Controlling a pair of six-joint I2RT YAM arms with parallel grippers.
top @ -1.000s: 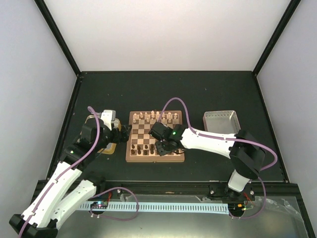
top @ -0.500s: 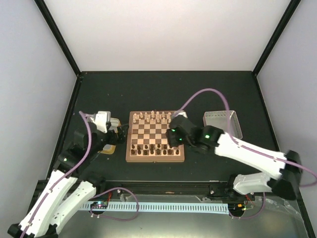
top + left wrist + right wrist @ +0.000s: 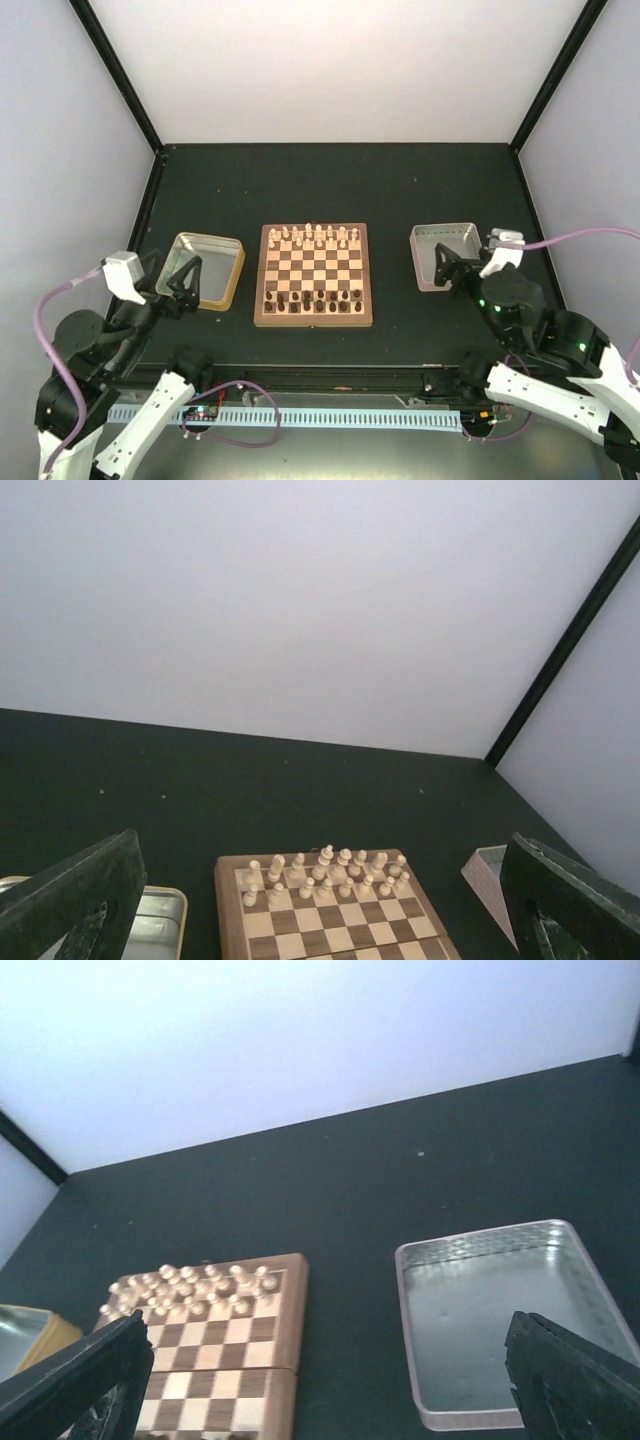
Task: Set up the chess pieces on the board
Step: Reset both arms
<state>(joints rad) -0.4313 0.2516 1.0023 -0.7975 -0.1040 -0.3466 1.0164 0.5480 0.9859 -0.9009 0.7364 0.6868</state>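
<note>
The board (image 3: 315, 268) lies in the middle of the bench (image 3: 330, 180), square to the arms. The pale pieces (image 3: 315, 236) stand in the two far rows and the dark pieces (image 3: 315, 299) in the two near rows, with the middle squares bare. Both ranks look filled, though the men are too small here to check each one's square or kind.

A gold-rimmed tray (image 3: 215, 262) sits left of the board and a grey box (image 3: 445, 245) right of it. Each is apart from the board, and the right wrist view shows no men in the box.

The left end effector (image 3: 172, 278) hovers over the near edge of the tray, its fingers spread wide and carrying nothing. The right end effector (image 3: 462, 265) hangs at the near edge of the box, likewise spread and empty. Both are well off the board.

By the look of it the setup is finished or nearly so, with at most a check for leaning or off-centre men left.

These pieces should be light and rigid, with smooth rounded wood that can slip or twist between flat pads. They are tall for their bases, so they will tip easily. The best hold is from above, across the narrow stem just under the head. The fingers should be closed in only a little wider than the piece, since neighbours stand just beside it.
</note>
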